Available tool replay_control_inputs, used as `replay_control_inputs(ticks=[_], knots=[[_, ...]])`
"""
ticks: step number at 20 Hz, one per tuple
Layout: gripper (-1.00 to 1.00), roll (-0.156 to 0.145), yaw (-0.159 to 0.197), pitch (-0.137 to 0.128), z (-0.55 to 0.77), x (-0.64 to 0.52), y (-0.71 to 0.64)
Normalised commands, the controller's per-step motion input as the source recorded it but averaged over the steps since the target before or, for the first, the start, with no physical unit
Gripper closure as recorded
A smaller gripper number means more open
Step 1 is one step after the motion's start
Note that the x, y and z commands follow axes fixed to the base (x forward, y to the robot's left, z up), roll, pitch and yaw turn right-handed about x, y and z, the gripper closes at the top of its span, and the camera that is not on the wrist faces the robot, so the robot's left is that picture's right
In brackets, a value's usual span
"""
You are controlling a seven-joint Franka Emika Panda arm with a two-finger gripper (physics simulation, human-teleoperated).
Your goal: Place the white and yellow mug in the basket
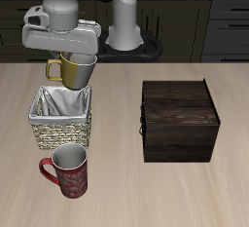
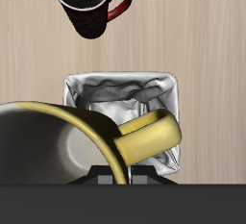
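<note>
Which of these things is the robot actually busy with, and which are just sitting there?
In use:
yellow mug, held in the gripper
basket, just below the mug

Lying about:
red mug, in front of the basket
dark wooden box, beside the basket

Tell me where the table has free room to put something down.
Free: the wide strip between the tan woven wicker basket and the dark brown wooden box, also the table's front edge before that box. Crowded: the dark red patterned mug stands close before the basket.

Light wood table (image 1: pixel 117 187); dark cabinets (image 1: pixel 224 21) behind.
</note>
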Motion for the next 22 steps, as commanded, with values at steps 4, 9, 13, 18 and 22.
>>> replay_control_inputs(ticks=[4, 9, 13, 18, 22], knots=[[1.0, 0.066, 0.063, -0.01, -0.02, 0.0, -0.05], [1.0, 0.006, 0.015, 0.009, -0.06, 0.05, -0.12], [1.0, -0.03, 0.002, 0.003, -0.12, 0.0, -0.13], [1.0, -0.037, -0.025, 0.006, -0.11, 0.0, -0.14], [1.0, -0.018, -0.015, 0.02, -0.18, 0.03, -0.02]])
